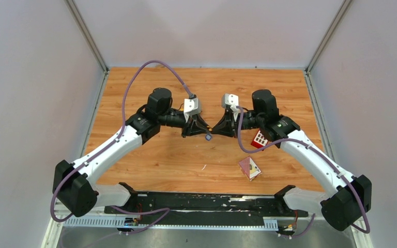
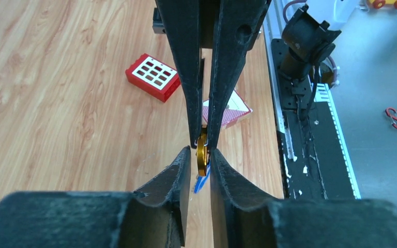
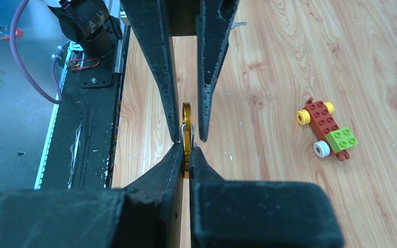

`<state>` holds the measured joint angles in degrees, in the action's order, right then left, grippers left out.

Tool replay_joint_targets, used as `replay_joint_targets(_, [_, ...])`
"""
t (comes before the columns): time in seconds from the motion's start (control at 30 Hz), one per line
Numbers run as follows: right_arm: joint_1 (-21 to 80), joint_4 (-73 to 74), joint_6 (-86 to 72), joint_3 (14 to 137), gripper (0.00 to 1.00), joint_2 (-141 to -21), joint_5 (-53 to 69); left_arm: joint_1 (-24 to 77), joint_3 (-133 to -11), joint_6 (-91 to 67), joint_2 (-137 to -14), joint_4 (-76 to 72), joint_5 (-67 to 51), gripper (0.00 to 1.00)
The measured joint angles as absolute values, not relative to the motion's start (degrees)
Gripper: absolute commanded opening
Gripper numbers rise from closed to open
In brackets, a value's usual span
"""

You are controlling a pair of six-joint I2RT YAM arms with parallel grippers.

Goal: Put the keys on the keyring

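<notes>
Hovers above the middle of the table, well clear of its edges. Pinches the keyring in the right gripper, blue key hanging beneath. Brackets it with the left gripper, jaws narrowly parted.

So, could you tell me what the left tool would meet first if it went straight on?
The gold keyring, held by the right tool directly ahead; it seems partly inside the left tool, though depth is unclear.

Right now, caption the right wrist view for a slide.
Right tool pinching the gold keyring, left tool straddling it, toy car nearby.
</notes>
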<state>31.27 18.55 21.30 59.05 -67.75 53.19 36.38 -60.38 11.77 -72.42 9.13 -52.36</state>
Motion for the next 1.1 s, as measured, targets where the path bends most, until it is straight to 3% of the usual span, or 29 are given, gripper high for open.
replay_joint_targets(0.17, [30.9, 18.3, 21.1, 58.8, 0.00, -67.7, 53.2, 36.4, -60.4, 10.6, -72.4, 7.9, -52.9, 0.02])
replay_joint_targets(0.23, [30.9, 18.1, 21.2, 58.8, 0.02, -67.7, 53.2, 36.4, -60.4, 10.4, -72.4, 7.8, -52.9, 0.00])
replay_joint_targets(0.37, [30.9, 18.1, 21.3, 58.7, 0.34, -67.7, 53.2, 36.4, -60.4, 11.2, -72.4, 8.1, -53.0, 0.00])
replay_joint_targets(0.43, [30.9, 18.3, 21.4, 58.7, 0.43, -67.7, 53.3, 36.4, -60.5, 13.9, -72.2, 9.7, -53.0, 0.00])
replay_joint_targets(0.53, [30.9, 19.1, 22.3, 58.7, 0.49, -67.3, 53.3, 36.4, -61.0, 19.0, -71.7, 14.2, -52.8, 0.00])
replay_joint_targets(0.77, [30.9, 19.1, 22.5, 58.3, 0.47, -66.8, 54.5, 36.4, -61.2, 21.2, -70.6, 15.9, -52.8, 0.00])
replay_joint_targets(1.1, [31.9, 19.0, 22.1, 58.1, 0.27, -68.1, 54.7, 36.4, -61.2, 20.0, -70.6, 15.3, -52.4, 0.00])
